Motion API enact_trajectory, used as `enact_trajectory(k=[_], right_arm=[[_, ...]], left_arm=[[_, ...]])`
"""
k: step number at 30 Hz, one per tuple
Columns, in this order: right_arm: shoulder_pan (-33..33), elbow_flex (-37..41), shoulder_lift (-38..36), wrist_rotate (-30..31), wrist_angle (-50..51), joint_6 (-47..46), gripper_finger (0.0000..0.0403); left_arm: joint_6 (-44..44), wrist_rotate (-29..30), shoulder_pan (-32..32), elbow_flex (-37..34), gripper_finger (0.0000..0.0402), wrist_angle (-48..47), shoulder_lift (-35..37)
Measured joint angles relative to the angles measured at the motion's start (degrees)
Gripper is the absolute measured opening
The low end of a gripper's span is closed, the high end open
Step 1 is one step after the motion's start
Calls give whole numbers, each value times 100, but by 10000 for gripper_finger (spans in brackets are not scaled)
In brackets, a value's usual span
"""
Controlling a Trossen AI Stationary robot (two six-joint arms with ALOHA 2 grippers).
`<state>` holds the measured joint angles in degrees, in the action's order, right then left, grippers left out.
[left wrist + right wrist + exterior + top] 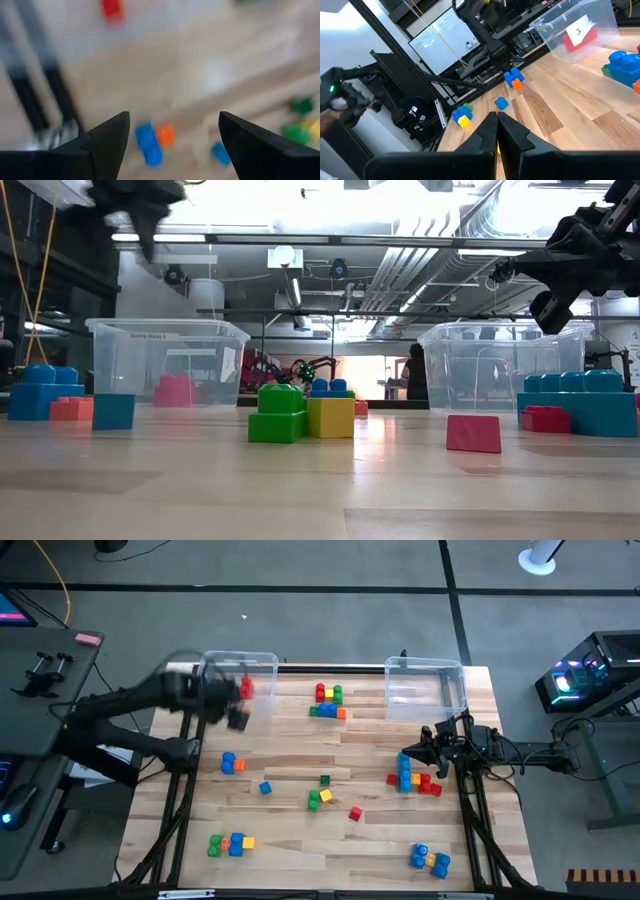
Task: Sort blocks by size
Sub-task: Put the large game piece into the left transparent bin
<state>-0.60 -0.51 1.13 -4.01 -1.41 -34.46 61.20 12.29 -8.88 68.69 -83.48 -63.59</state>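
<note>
Toy blocks lie scattered over the wooden table. One red block (246, 688) sits inside the clear left bin (262, 662); it also shows in the left wrist view (111, 9). My left gripper (237, 718) hangs high over the table just near of that bin. It is open (172, 116) with nothing between its fingers. Far below it a blue and orange pair of blocks (152, 142) rests on the wood (232, 764). My right gripper (404, 754) waits at the table's right side, shut (497, 116) and pointing level.
An empty-looking clear right bin (425, 690) stands at the far right. Block clusters (412, 780) lie at far middle (328, 702), at the centre (318, 798), beside my right gripper and near the front edge (231, 844) (430, 859). A small blue cube (264, 787) lies alone.
</note>
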Motion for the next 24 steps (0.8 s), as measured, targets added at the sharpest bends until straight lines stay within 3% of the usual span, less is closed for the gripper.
enact_trajectory(k=[4,8,13,19,24], right_arm=[[2,1,0,-1,-1,0,5],[2,2,0,-2,0,-2,5],[0,1,0,-2,-1,-1,5],[2,0,0,-2,-1,-2,5],[0,0,0,0,0,0,5]], left_arm=[[1995,9,1388,-656,292,164,-74],[2918,-192,1995,-1356,293,722,-433],[3455,-369,2026,-2121,293,855,-810],[3505,-384,1865,-2790,293,1976,-785],[3712,-319,1678,-3140,293,2229,-781]])
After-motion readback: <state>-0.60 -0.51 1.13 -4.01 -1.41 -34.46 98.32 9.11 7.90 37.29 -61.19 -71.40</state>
